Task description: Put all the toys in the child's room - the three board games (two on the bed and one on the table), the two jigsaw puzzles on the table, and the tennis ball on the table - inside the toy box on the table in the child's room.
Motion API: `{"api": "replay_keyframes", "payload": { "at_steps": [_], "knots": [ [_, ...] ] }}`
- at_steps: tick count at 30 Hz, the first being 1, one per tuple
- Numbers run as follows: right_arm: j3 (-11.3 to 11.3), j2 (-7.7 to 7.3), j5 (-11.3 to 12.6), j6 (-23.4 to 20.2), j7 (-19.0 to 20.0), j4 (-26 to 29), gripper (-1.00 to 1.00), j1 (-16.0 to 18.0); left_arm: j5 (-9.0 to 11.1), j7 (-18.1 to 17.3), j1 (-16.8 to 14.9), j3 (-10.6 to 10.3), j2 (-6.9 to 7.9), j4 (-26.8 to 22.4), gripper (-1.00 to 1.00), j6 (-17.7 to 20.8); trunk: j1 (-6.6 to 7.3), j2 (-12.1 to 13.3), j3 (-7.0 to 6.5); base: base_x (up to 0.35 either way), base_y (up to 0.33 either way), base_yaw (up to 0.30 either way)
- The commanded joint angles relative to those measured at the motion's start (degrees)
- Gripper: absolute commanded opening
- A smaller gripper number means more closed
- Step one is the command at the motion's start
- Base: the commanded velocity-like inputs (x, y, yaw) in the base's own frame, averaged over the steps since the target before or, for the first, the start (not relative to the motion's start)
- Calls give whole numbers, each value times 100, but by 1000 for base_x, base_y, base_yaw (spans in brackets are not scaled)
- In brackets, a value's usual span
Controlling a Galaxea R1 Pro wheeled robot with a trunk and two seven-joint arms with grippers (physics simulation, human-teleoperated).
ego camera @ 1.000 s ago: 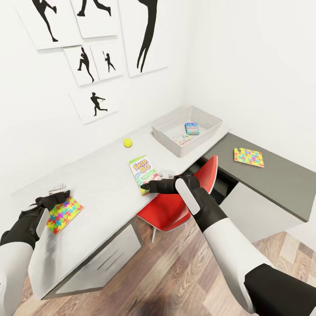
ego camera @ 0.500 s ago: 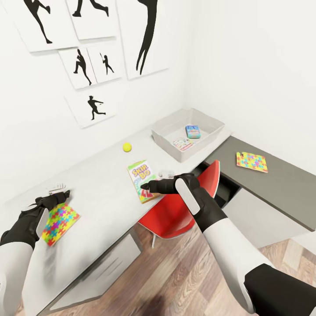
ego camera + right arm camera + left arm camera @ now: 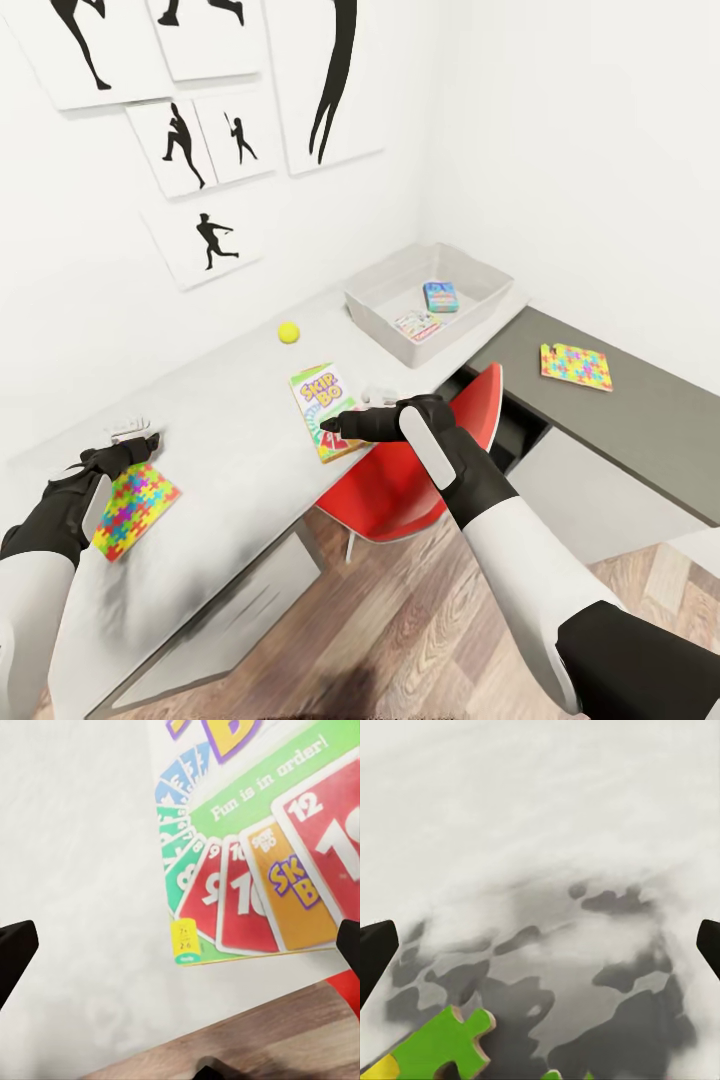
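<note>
The green-yellow-red Skip-Bo board game [image 3: 322,408] lies flat near the table's [image 3: 225,395] front edge. My right gripper [image 3: 336,427] hovers open over its near end. In the right wrist view the printed box [image 3: 259,870] lies between the spread fingertips of that gripper [image 3: 180,949]. The toy box [image 3: 380,322] at the back holds the blue board game [image 3: 440,296] and the white one [image 3: 416,324]. The tennis ball [image 3: 289,332] rests left of the box. My left gripper [image 3: 140,440] is open just beyond one jigsaw puzzle [image 3: 130,497], whose green corner [image 3: 442,1044] shows. The other jigsaw puzzle [image 3: 575,366] lies on the dark-grey section.
A red chair [image 3: 430,470] is tucked under the table right below my right arm. The white wall with black silhouette pictures [image 3: 200,240] runs behind the table, and the room's corner is behind the toy box. Wood floor [image 3: 400,640] lies in front.
The whole head view has shifted slightly, so the camera moved. The Skip-Bo box now sits a little further under my right gripper. Both grippers hold the same open pose.
</note>
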State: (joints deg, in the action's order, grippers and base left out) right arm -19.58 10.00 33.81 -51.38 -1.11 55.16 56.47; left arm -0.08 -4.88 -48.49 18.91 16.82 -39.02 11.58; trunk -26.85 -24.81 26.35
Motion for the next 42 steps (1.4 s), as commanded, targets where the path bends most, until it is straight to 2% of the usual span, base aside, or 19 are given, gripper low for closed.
{"api": "replay_keyframes", "payload": {
  "at_steps": [1,13,42],
  "knots": [
    [-2,0,11,-21,-12,2,100,5,-1,-40,-3,25,-3,-9,100,37,-2,-10,18,1,0,0],
    [-2,0,11,-19,-12,3,100,5,-1,-40,-3,26,-3,-9,100,42,-2,-10,114,-24,0,0],
    [-2,0,11,-20,-12,12,100,5,-1,-40,-3,25,-3,-11,100,46,-2,-10,166,-22,1,0]
  ]
}}
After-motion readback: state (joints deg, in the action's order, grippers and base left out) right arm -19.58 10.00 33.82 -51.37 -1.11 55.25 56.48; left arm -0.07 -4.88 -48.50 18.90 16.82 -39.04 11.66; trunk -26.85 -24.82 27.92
